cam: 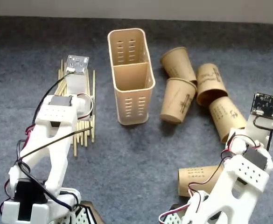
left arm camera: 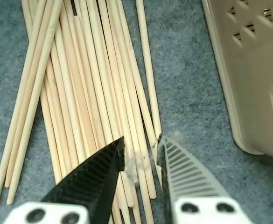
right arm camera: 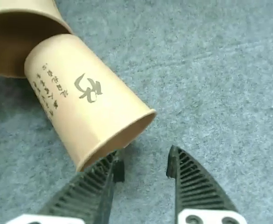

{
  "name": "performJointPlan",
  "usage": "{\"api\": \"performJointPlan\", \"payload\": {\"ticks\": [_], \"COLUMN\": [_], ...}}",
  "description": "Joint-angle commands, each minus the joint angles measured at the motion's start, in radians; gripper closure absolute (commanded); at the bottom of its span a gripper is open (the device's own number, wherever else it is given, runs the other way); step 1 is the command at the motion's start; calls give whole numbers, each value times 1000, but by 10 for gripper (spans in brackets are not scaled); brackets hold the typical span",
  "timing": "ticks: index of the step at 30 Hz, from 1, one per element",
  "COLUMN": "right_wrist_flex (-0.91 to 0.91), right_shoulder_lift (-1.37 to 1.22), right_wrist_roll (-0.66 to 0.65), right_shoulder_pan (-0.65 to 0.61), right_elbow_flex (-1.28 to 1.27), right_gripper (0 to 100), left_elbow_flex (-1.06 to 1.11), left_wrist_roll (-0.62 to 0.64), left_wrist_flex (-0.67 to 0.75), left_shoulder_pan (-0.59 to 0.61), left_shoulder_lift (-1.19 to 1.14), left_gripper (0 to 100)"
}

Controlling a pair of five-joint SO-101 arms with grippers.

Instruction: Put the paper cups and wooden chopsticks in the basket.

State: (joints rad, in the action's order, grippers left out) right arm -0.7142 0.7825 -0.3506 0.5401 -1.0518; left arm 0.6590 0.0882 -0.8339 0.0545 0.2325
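Several wooden chopsticks (left arm camera: 80, 93) lie in a loose bundle on the grey carpet, left of the beige slotted basket (cam: 132, 100). My left gripper (left arm camera: 140, 149) is open and low over the bundle's near end, with a few sticks between its fingertips. Several brown paper cups lie on their sides right of the basket. My right gripper (right arm camera: 145, 163) is open just in front of the rim of one cup (right arm camera: 85, 102), with one fingertip (right arm camera: 116, 164) beside that rim. In the high view this cup (cam: 227, 117) is the one closest to the right arm's wrist.
A corner of the basket (left arm camera: 248, 70) stands close beside the chopsticks. Another cup's open mouth (right arm camera: 15, 42) touches the base of the near cup. One cup (cam: 197, 179) lies apart beside the right arm's base. Bare carpet stretches in front of the basket.
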Motion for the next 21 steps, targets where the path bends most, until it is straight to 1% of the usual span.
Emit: {"api": "performJointPlan", "payload": {"ticks": [1,9,14,21], "right_wrist_flex": [30,16,25,269], "right_shoulder_lift": [4,1,-5,-7], "right_wrist_roll": [146,365,457,465], "right_shoulder_pan": [-25,-163,-185,-194], "right_elbow_flex": [12,-30,-21,-130], "right_gripper": [839,839,839,839], "left_elbow_flex": [-4,-5,-5,-4], "left_wrist_roll": [3,3,3,3], "left_wrist_flex": [12,12,12,11], "left_shoulder_pan": [-12,-12,-12,-12], "left_shoulder_lift": [41,41,41,41], "left_gripper": [850,850,850,850]}}
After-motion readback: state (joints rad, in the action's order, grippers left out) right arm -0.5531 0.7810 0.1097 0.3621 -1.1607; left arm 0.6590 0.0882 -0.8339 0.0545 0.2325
